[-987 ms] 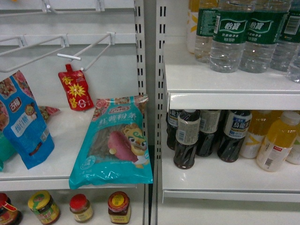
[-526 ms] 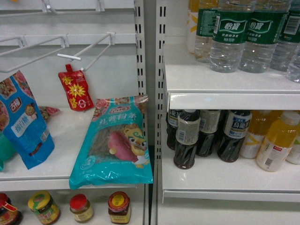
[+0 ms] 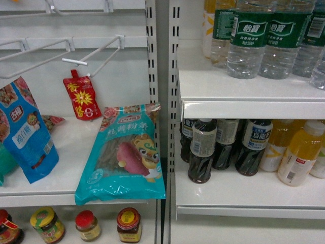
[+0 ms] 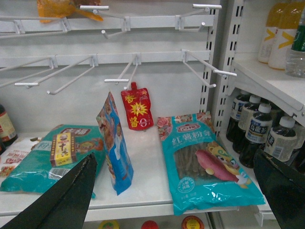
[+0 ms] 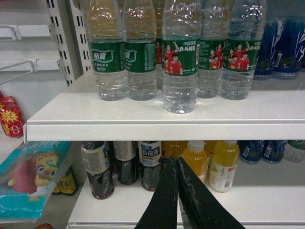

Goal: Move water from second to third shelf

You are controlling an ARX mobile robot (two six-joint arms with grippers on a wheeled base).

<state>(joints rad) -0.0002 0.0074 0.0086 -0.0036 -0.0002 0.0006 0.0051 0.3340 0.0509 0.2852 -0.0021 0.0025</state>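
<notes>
Setting: white metal shop shelving is seen, with slotted uprights [image 3: 172,76] dividing a left bay from a right bay.
Upper right shelf [image 5: 157,117]: a row of clear bottles with green labels is carried here; the water [image 5: 179,57] is placed nearest the front edge, its label printed with people in red shirts.
Lower right shelf [image 3: 244,195]: dark bottles [image 3: 202,151] are grouped at the left, yellow drink bottles [image 3: 299,152] to their right.
Left bay shelf [image 4: 143,157]: a teal noodle packet [image 3: 124,155] is laid flat near the upright, a blue bag [image 4: 114,143] is stood on edge, and a green packet [image 4: 52,155] is laid farther left.
Back panel: white wire hooks [image 4: 128,71] are fixed in rows; a red pouch [image 4: 137,109] is leaned against it below them.
Bottom left: jars [image 3: 87,224] are seen on a lower level.
Left gripper [image 4: 176,186]: the two dark fingers are spread wide apart at the edges of its wrist view, with nothing between them.
Right gripper [image 5: 177,164]: the fingers are pressed together, nothing held, in front of the lower right shelf and below the water.
Cut off: the bottle tops are cropped in the head and right wrist views; neither gripper is caught by the head view.
Hard to read: small print on the labels cannot be made out.
</notes>
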